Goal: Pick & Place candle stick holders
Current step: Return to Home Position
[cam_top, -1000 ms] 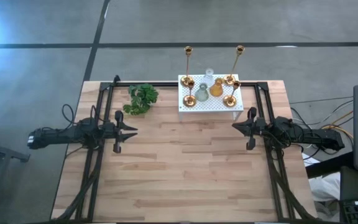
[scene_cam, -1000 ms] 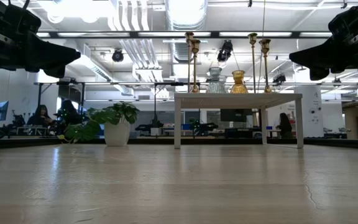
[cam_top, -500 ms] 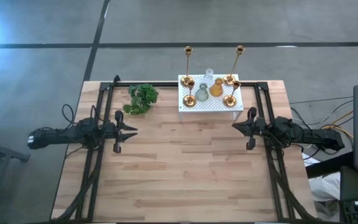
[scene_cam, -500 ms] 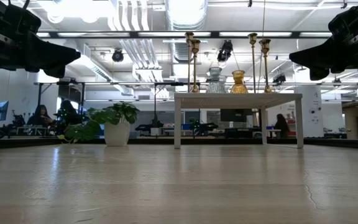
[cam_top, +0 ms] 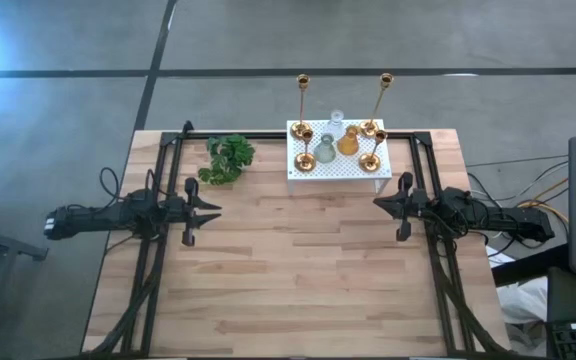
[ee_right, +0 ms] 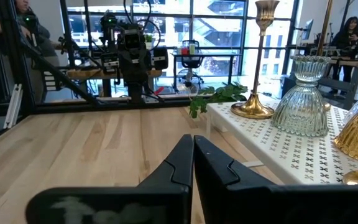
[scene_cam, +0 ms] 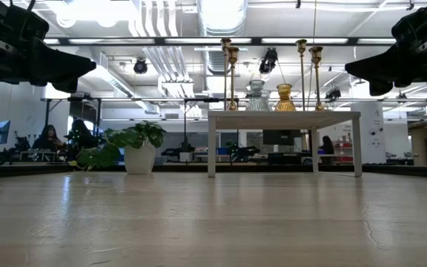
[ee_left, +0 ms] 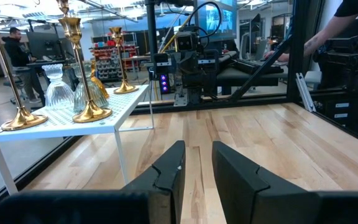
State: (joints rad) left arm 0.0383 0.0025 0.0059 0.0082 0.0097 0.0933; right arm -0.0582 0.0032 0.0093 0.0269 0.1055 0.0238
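Four gold candlesticks (cam_top: 305, 150) and three glass holders, amber (cam_top: 348, 142), pale green (cam_top: 325, 151) and clear (cam_top: 336, 123), stand by their bases on the white perforated stand (cam_top: 338, 168) at the table's far middle. They also show in the low view (scene_cam: 232, 74). My left gripper (cam_top: 214, 208) hovers at the table's left, pointing right, slightly open and empty (ee_left: 197, 152). My right gripper (cam_top: 378, 203) hovers at the right, pointing left, shut and empty (ee_right: 193, 142). Both are nearer than the stand.
A green leafy plant (cam_top: 228, 158) stands left of the stand at the far edge. Black frame rails (cam_top: 158, 250) run along the table's left and right sides. Bare wood lies between the two grippers and toward the near edge (cam_top: 298, 290). People are in the room behind.
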